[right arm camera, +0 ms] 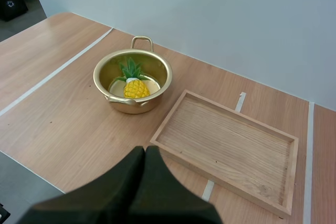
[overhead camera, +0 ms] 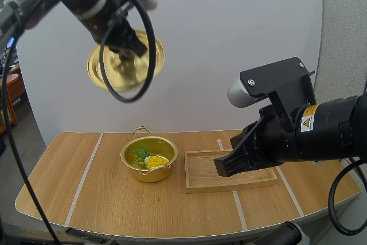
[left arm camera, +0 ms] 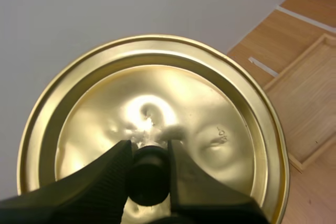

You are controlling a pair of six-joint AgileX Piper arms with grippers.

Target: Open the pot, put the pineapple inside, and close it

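Two arms up. L gripper pinches black knob of gold lid, held high over table, left-rear; lid tipped nearly on edge, knob side toward arm bases. R gripper: fingers pressed together, nothing in them, hovers nr front edge of wooden tray. Pot open, just beside tray, on its left. Pineapple lies inside on pot floor; long axis runs near-to-far, leaf crown toward far handle, yellow body toward near handle.
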